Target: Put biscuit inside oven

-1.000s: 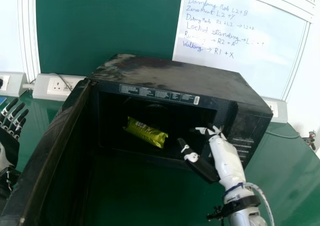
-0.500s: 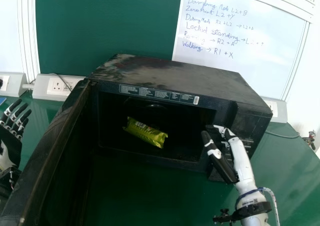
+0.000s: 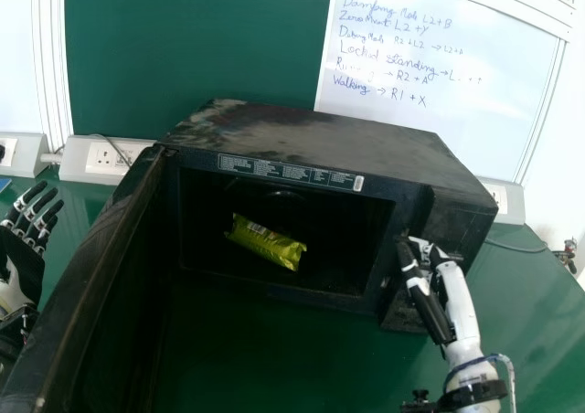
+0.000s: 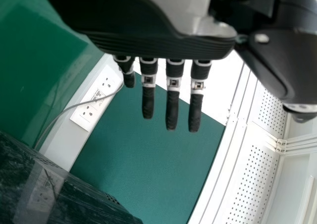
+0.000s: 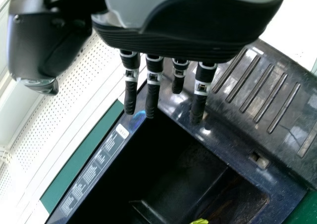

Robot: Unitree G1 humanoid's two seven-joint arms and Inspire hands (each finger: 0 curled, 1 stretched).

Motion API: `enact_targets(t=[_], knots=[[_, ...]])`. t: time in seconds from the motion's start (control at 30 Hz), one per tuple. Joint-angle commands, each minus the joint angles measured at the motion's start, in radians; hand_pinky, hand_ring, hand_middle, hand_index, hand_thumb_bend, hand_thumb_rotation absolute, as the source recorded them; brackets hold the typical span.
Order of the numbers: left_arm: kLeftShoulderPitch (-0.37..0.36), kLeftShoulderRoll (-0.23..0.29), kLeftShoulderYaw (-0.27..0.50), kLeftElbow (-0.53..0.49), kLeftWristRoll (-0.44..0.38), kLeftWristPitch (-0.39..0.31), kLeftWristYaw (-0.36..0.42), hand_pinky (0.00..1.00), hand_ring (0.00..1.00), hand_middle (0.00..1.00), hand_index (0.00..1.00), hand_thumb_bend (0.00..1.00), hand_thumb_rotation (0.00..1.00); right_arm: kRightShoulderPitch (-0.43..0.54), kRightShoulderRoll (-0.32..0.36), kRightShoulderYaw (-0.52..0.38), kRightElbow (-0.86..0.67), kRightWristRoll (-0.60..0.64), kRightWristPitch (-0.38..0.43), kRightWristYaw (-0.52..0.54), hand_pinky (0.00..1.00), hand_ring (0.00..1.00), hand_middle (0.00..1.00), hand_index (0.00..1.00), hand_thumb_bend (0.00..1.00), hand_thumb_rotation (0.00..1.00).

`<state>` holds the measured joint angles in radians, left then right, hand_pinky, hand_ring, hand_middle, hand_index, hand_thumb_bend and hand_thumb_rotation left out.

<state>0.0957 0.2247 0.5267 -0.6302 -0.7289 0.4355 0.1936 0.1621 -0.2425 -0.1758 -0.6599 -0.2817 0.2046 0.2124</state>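
Lying aslant inside the black microwave oven (image 3: 329,139), near the middle of the frame, is the yellow-green biscuit packet (image 3: 267,242). The right robot hand (image 3: 425,303), right of centre, is at the oven's front, fingers straight. At the left edge, the left robot hand (image 3: 23,262) is wide open. The oven door (image 3: 91,258) stands open at lower left; a green surface (image 3: 521,331) carries the oven.
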Motion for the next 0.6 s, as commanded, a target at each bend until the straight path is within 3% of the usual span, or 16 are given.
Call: enact_targets(t=[0.0,0.1,0.23,0.4,0.57], knots=[[-0.004,0.004,-0.009,-0.003,0.0,-0.007,-0.017,0.91,0.83,0.77,0.72,0.24,0.72,0.01,0.01,-0.016,-0.016,0.016,-0.002,-0.023,0.71,0.8,0.82,0.79,0.78,0.35],[-0.005,0.002,-0.006,0.003,0.0,-0.008,-0.025,0.93,0.85,0.78,0.73,0.24,0.71,0.031,0.021,-0.023,-0.019,0.022,-0.012,-0.043,0.72,0.8,0.82,0.79,0.78,0.35],[-0.004,0.002,-0.005,0.003,0.0,-0.007,-0.029,0.95,0.86,0.8,0.74,0.23,0.73,0.058,0.049,-0.032,-0.024,0.052,-0.022,-0.066,0.65,0.79,0.82,0.79,0.78,0.33],[0.002,0.003,-0.011,0.004,0.005,-0.009,-0.047,0.94,0.86,0.8,0.75,0.22,0.77,0.089,0.072,-0.044,-0.021,0.073,-0.053,-0.102,0.73,0.81,0.82,0.8,0.78,0.32],[0.007,-0.012,-0.013,-0.003,-0.002,-0.009,-0.049,0.94,0.87,0.81,0.76,0.21,0.79,0.112,0.073,-0.054,-0.012,0.071,-0.086,-0.131,0.74,0.79,0.81,0.79,0.76,0.33]])
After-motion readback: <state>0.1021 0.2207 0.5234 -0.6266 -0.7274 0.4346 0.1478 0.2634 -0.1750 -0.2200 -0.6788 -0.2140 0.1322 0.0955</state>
